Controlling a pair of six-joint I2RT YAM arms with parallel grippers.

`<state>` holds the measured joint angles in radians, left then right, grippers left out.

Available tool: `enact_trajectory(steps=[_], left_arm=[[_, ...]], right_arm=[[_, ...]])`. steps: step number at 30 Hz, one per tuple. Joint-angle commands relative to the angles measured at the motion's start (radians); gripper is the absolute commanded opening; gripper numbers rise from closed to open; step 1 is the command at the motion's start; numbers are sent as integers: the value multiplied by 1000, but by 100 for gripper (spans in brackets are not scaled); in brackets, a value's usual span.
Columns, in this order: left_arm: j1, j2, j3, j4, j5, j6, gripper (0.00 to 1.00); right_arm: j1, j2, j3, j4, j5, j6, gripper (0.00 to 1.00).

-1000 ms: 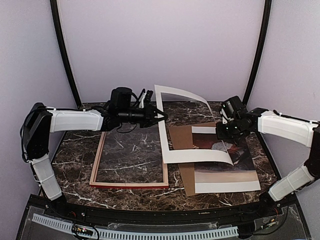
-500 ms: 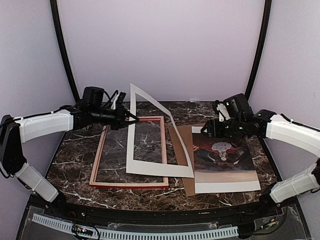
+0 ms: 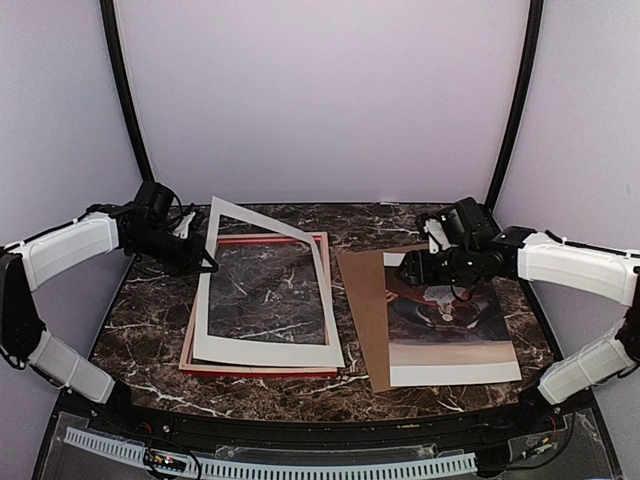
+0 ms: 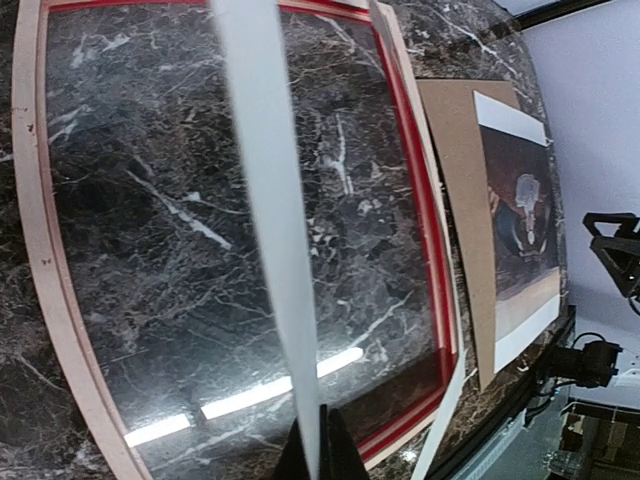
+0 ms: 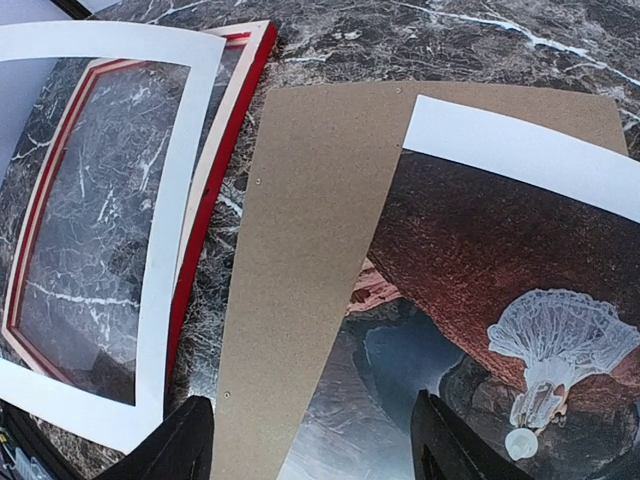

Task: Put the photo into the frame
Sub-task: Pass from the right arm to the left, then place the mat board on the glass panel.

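The frame [image 3: 262, 372] lies flat left of centre, its red edge [image 4: 420, 230] showing around a white mat [image 3: 265, 352] draped over it. My left gripper [image 3: 206, 264] is shut on the mat's left strip [image 4: 270, 200], which runs up between its fingertips [image 4: 318, 455] and is slightly raised there. The photo [image 3: 450, 325], a dark brown scene with a pale figure, lies face up at the right. My right gripper [image 3: 412, 272] hovers open over the photo's upper left, with nothing between its fingers [image 5: 185, 440]. The right wrist view also shows the photo [image 5: 500, 250] and the frame's red edge [image 5: 215, 220].
A plain brown board [image 3: 362, 300] lies under the photo's left part, between photo and frame; it also shows as the brown board [image 5: 300, 230] in the right wrist view. A black curved rail borders the dark marble table [image 3: 150, 310] at its near edge.
My left arm has swung left with the white mat, which has come down over the frame. The right gripper has let go of the mat, opened, and hovers over the photo.
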<state>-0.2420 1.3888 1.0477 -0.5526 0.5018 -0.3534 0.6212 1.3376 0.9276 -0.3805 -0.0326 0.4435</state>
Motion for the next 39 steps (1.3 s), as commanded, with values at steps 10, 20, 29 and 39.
enact_trajectory(steps=[10,20,29,39], left_arm=[[42,245,172,-205,-183,163,0],[47,310,189,-156,-192,150,0],[53,324,183,-90,-192,108,0],[67,308,145,-26,-166,76,0]], right_arm=[[5,52,-21,73,27,-61,68],[5,79,-18,80,27,-64,68],[5,97,-22,83,28,-58,68],[4,123,-27,90,28,-52,68]])
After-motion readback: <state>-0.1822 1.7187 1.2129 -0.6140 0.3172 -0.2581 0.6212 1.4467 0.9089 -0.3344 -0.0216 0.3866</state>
